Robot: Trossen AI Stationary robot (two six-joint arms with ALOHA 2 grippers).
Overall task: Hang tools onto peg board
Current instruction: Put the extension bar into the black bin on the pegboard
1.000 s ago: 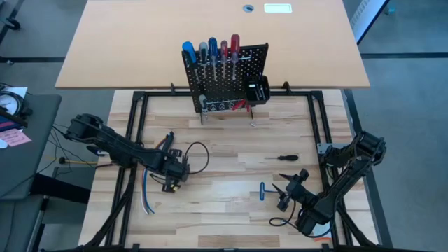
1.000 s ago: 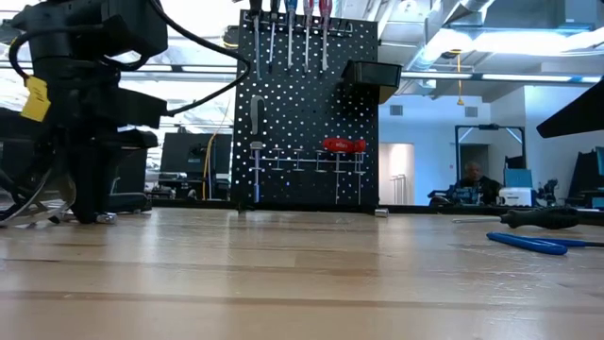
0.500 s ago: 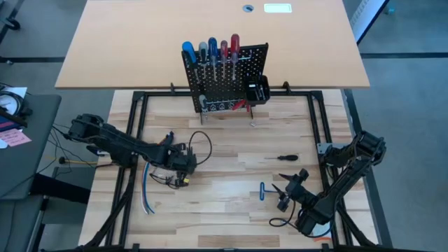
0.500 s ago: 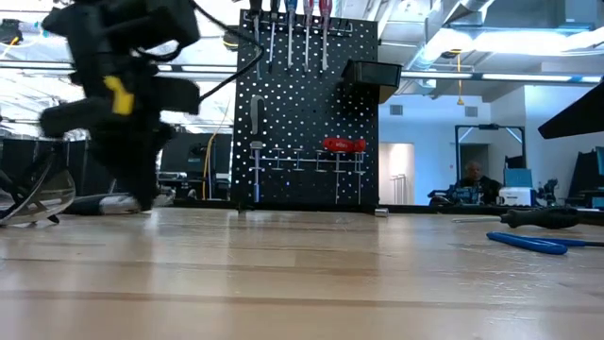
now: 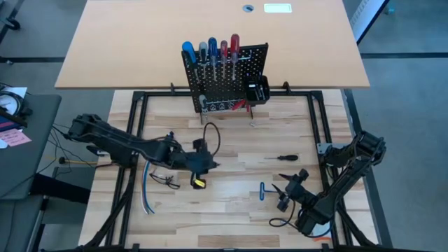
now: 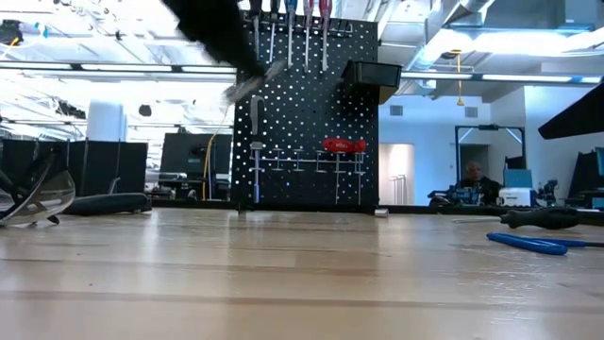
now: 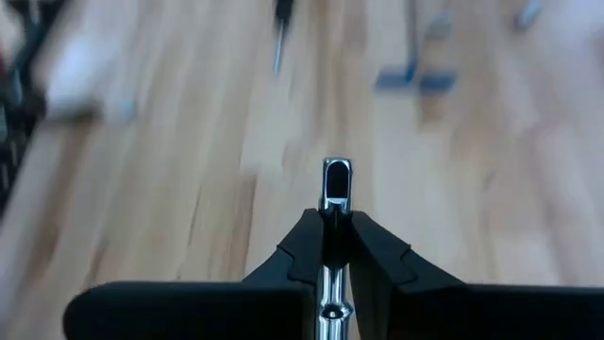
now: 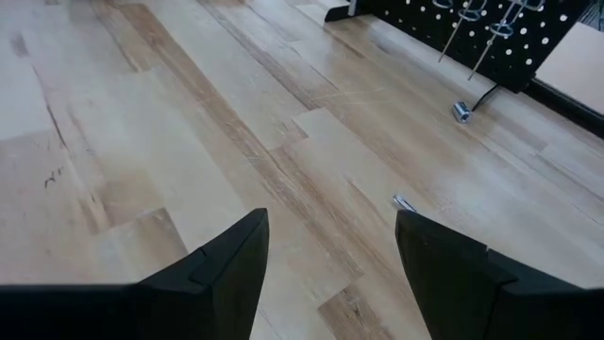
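Note:
The black peg board (image 5: 225,77) stands upright at the table's far middle, with several screwdrivers and red pliers hanging on it (image 6: 307,113). My left gripper (image 5: 204,163) hangs above the table's middle left, shut on a thin shiny metal tool (image 7: 335,179). In the low view the tool (image 6: 247,83) slants down in front of the board's left edge. A black screwdriver (image 5: 287,158) and a blue T-handled key (image 5: 265,190) lie flat on the table. My right gripper (image 5: 290,186) waits open beside the key, with nothing between its fingers (image 8: 326,246). My left gripper pinches the metal tool's shaft (image 7: 334,200) between its two fingers. The tool lies across the fingers, and its slotted free end sticks out beyond the fingertips. The fingers slant down toward the table's right side. The tool is lifted clear of the table.
Loose cables (image 5: 159,179) lie under my left arm, which has a yellow tag on it. A small metal bit (image 5: 253,124) lies before the board's foot. The tan tabletop (image 5: 140,49) lies behind the board. A person (image 6: 469,179) sits far off in the room.
My left gripper has risen off the table and gone toward the table's right and the peg board, tipping up from pointing almost straight down to a slant. It stays shut, and the metal tool has come up with it, lifted clear.

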